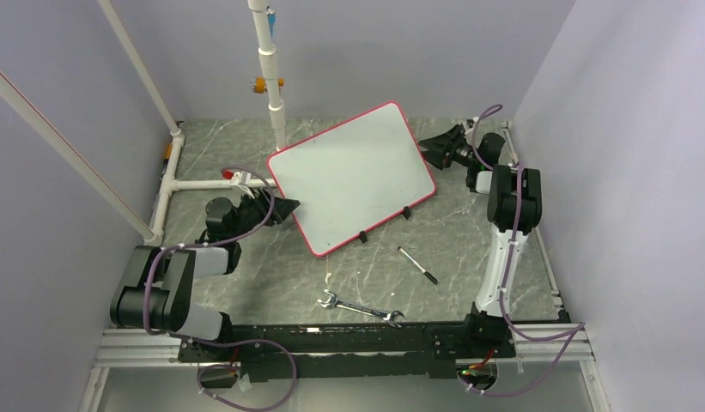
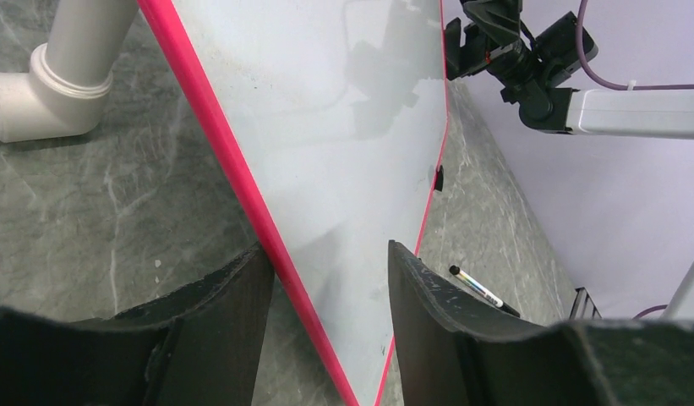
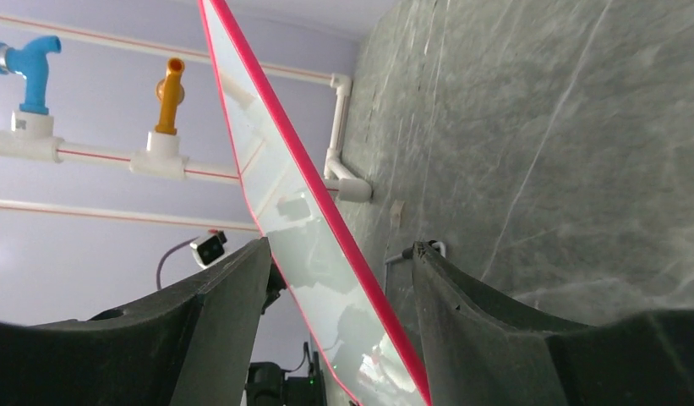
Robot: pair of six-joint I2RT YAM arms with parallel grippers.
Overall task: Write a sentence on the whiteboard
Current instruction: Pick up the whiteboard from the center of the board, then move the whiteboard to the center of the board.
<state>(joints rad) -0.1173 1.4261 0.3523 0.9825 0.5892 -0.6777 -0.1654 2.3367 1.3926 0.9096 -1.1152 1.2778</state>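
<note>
The whiteboard (image 1: 353, 176) stands tilted on the table, white with a red-pink rim. Its face is blank, and no sentence shows on it in any view. My left gripper (image 1: 290, 209) is at the board's left edge. In the left wrist view its jaws (image 2: 328, 249) stand open astride the rim, the board (image 2: 343, 127) running away between them. My right gripper (image 1: 426, 148) is at the far right edge. In the right wrist view it (image 3: 343, 244) is open with the rimmed edge (image 3: 292, 220) between the fingers, a gap on each side.
A black marker (image 1: 416, 264) lies on the table in front of the board, also visible past my left fingers (image 2: 483, 290). A steel wrench (image 1: 360, 309) lies near the front rail. White pipework (image 1: 276, 77) stands behind and left of the board.
</note>
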